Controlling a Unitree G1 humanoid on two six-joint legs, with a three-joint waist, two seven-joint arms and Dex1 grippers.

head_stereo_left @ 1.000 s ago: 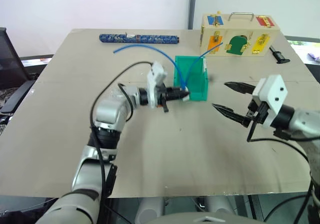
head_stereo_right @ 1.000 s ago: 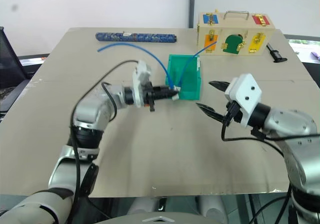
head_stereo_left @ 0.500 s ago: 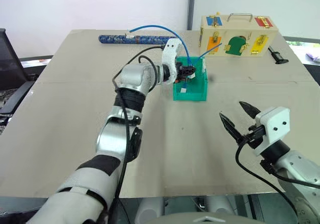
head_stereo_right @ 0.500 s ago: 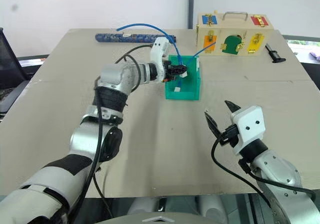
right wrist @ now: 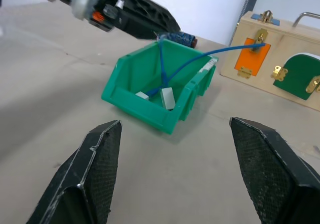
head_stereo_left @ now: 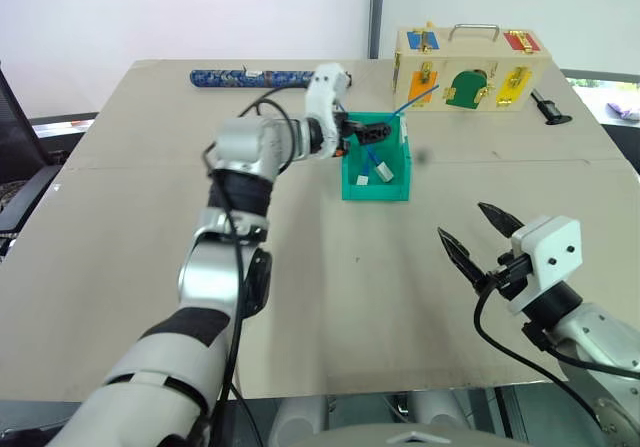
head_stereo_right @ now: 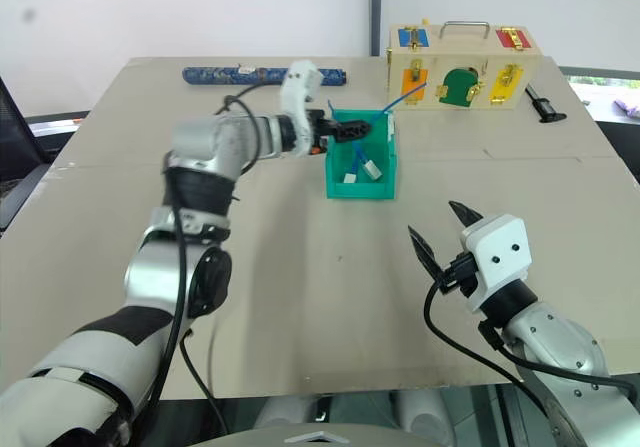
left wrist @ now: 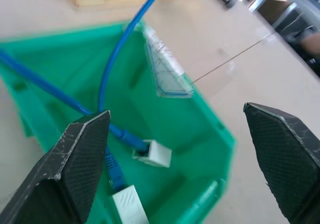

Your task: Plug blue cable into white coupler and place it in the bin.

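Left wrist view looks straight down into the bin (left wrist: 200,119), between the two black fingers (left wrist: 75,174) of the left end effector (head_stereo_left: 368,133), which stand wide apart and hold nothing. On the bin's floor lie two small white blocks with blue cable running into them – the white coupler (left wrist: 152,153) with the blue cable (left wrist: 112,63) plugged in, and a second white block (left wrist: 127,204) just beside it. Which cable belongs to which block I cannot tell for sure. One cable rises out of the bin over its far rim toward the wooden box (head_stereo_left: 472,55) with coloured latches.

In the head views the bin stands on the worktop (head_stereo_left: 120,247), near its far middle, and the left end effector hovers over the bin's rim on the robot's left side. A dark blue patterned roll (head_stereo_left: 245,76) lies near the far edge of the worktop, behind the left arm. A small black tool (head_stereo_left: 547,107) lies to the right of the wooden box.

The right end effector (head_stereo_left: 478,235) is at the near right, well apart from the bin – its fingers are spread open and empty, pointing toward the bin.
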